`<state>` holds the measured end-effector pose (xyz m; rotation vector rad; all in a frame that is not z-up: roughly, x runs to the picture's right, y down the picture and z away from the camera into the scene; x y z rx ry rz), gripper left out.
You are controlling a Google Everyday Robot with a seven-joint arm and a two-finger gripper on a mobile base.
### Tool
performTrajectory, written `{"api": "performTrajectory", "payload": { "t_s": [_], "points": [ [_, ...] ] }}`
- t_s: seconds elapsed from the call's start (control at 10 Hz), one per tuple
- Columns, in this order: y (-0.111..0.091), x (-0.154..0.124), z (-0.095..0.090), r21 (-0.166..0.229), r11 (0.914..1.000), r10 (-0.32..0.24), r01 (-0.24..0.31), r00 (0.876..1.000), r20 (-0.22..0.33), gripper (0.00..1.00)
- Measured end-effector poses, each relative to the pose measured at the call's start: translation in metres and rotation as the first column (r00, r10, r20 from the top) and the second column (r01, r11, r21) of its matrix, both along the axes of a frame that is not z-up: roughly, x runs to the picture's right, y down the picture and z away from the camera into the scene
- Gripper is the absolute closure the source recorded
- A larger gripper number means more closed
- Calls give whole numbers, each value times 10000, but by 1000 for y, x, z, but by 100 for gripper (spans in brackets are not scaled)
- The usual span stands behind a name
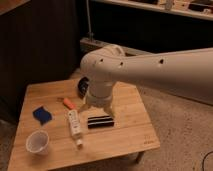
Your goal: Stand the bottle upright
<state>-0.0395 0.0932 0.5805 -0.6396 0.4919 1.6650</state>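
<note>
The bottle [74, 124] lies flat on its side on the desk [131, 131], left of the middle. It is a slim white plastic cylinder with a faint label along its body. Its narrower capped neck points toward the desk's near edge and its base points away. Just beyond its base lies an orange marker-like stick [67, 103], thin and set at a slant, near the bottle; whether the two touch cannot be told. To the bottle's right, close but apart, sits a dark flat rectangular object [100, 121] with a pale stripe along its length. The gripper [97, 111] hangs directly over that dark object, beside the bottle and not touching it. Its jaws are spread apart and hold nothing, one pale finger on the stick's side and the other on the far side of the dark object. Above it the arm [150, 67] is a thick, smooth white shell that reaches in from the right. To the bottle's left, toward the near corner, stands a round white cup [37, 141], upright with its mouth facing up, showing only its pale inner wall and floor. Behind the cup lies a blue sponge-like block [42, 114] with a wavy outline. A dark round object [81, 86] shows partly behind the arm. The desk is light wood with visible plank lines.
</note>
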Motion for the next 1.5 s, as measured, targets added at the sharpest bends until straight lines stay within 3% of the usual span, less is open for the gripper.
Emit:
{"api": "performTrajectory", "payload": {
  "t_s": [0.2, 0.4, 0.6, 0.8, 1.0, 1.2, 1.4, 1.5],
  "points": [
    [0, 0, 1, -38, 10000, -60, 60, 10000, 23, 20],
    [-4, 5, 12, -347, 9992, 195, -173, 9978, 628, 20],
    [-6, 14, 44, -786, 9959, 582, -456, 9845, 1654, 20],
    [10, 10, 77, -954, 9953, 415, -143, 9563, 2893, 20],
    [18, 0, 85, -739, 9970, 37, 231, 9391, 3436, 20],
    [29, -16, 75, -251, 9960, -688, 856, 9167, 3937, 20],
    [47, -28, 69, 15, 9929, -1096, 1186, 9126, 3940, 20],
    [60, -36, 76, 83, 9911, -1252, 1326, 9113, 3923, 20]
  ]
}}
